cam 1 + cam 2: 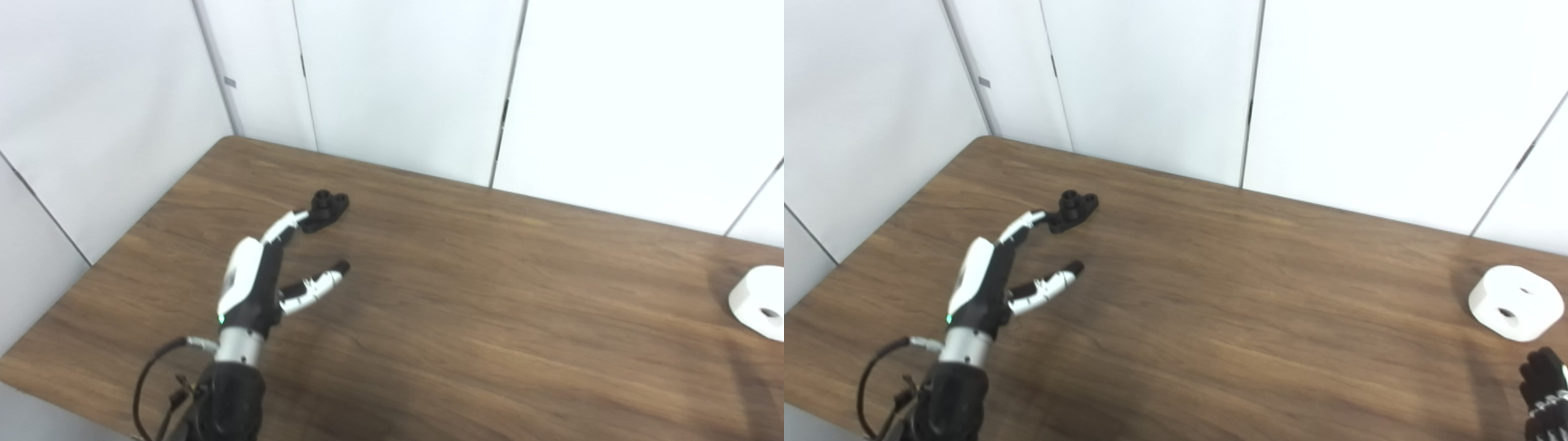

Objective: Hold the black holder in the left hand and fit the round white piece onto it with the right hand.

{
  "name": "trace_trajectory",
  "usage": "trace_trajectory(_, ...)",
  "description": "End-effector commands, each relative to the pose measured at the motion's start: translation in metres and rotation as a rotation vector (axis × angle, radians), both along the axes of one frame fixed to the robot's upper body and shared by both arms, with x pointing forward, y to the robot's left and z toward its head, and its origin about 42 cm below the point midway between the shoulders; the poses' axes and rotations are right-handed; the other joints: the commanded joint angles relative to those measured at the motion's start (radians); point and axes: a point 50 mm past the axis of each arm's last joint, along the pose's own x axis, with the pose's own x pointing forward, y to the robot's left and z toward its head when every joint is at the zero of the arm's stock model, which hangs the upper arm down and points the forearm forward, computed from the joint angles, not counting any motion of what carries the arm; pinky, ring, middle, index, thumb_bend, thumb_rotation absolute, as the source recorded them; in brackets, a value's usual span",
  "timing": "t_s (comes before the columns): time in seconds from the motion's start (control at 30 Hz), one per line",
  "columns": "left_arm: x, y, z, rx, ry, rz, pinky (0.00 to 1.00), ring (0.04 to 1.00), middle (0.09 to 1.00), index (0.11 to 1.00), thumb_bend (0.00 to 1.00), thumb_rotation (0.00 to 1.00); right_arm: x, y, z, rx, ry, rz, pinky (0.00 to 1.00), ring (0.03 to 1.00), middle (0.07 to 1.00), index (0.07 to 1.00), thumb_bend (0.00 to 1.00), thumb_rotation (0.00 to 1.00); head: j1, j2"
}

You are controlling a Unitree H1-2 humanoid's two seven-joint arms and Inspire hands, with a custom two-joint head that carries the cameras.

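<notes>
Holder (pixel 326 210) lies flat, long axis pointing away-right (left robot hand (pixel 260 278) spread, fingertip at it).

The left hand (pixel 254 278) reaches over the table (pixel 490 294) from the lower left, fingers (pixel 285 225) spread from the thumb (pixel 318 283) and holding nothing. The fingertips lie at the near edge of the black holder (pixel 325 210), which rests on the wood toward the far left corner; whether they touch it cannot be told. The white piece (pixel 759 301), round with a hole in its face, sits well apart at the right edge, partly cut off.
</notes>
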Motion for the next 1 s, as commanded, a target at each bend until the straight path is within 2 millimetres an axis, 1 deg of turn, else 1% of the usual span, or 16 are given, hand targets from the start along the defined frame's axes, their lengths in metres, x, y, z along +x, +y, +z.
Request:
trace_trajectory(0.0, 0.009, 0.009, 0.011, 0.061, -0.028, 0.021, 0.88, 0.931, 0.915, 0.814, 0.70, 0.38, -0.015, 0.006, -0.022, 0.045, 0.072, -0.018, 1.00, 0.963, 0.958, 0.939, 0.79, 0.97, 0.001, 0.001)
trace_trajectory(0.13, 0.025, 0.017, 0.013, 0.155, -0.007, 0.089, 0.84, 0.913, 0.902, 0.796, 0.72, 0.40, -0.016, 0.006, -0.022, 0.038, 0.075, -0.023, 1.00, 0.962, 0.957, 0.940, 0.80, 0.98, 0.003, 0.002)
trace_trajectory(0.23, 0.037, 0.021, 0.011, 0.206, -0.011, 0.118, 0.79, 0.895, 0.880, 0.779, 0.73, 0.39, -0.016, 0.007, -0.021, 0.032, 0.079, -0.021, 1.00, 0.973, 0.962, 0.945, 0.79, 0.99, 0.000, 0.003)
trace_trajectory(0.3, 0.043, 0.023, 0.010, 0.220, -0.003, 0.133, 0.78, 0.889, 0.874, 0.774, 0.74, 0.38, -0.016, 0.008, -0.021, 0.031, 0.081, -0.019, 1.00, 0.976, 0.965, 0.948, 0.79, 1.00, -0.002, 0.004)
trace_trajectory(0.5, 0.065, 0.031, 0.005, 0.242, 0.041, 0.179, 0.80, 0.882, 0.873, 0.780, 0.75, 0.40, -0.017, 0.009, -0.022, 0.022, 0.083, -0.032, 1.00, 0.981, 0.970, 0.949, 0.79, 1.00, -0.007, 0.005)
trace_trajectory(0.53, 0.069, 0.033, 0.004, 0.254, 0.044, 0.185, 0.84, 0.884, 0.869, 0.778, 0.76, 0.41, -0.017, 0.009, -0.022, 0.023, 0.083, -0.032, 1.00, 0.975, 0.965, 0.944, 0.79, 1.00, -0.007, 0.006)
trace_trajectory(0.7, 0.084, 0.039, 0.002, 0.302, 0.063, 0.206, 0.91, 0.891, 0.863, 0.767, 0.76, 0.40, -0.017, 0.011, -0.021, 0.031, 0.084, -0.032, 1.00, 0.974, 0.962, 0.943, 0.79, 1.00, -0.008, 0.007)
trace_trajectory(0.97, 0.105, 0.049, -0.003, 0.347, 0.113, 0.256, 0.92, 0.890, 0.861, 0.758, 0.77, 0.39, -0.018, 0.013, -0.021, 0.034, 0.082, -0.035, 1.00, 0.973, 0.954, 0.936, 0.80, 0.99, -0.014, 0.007)
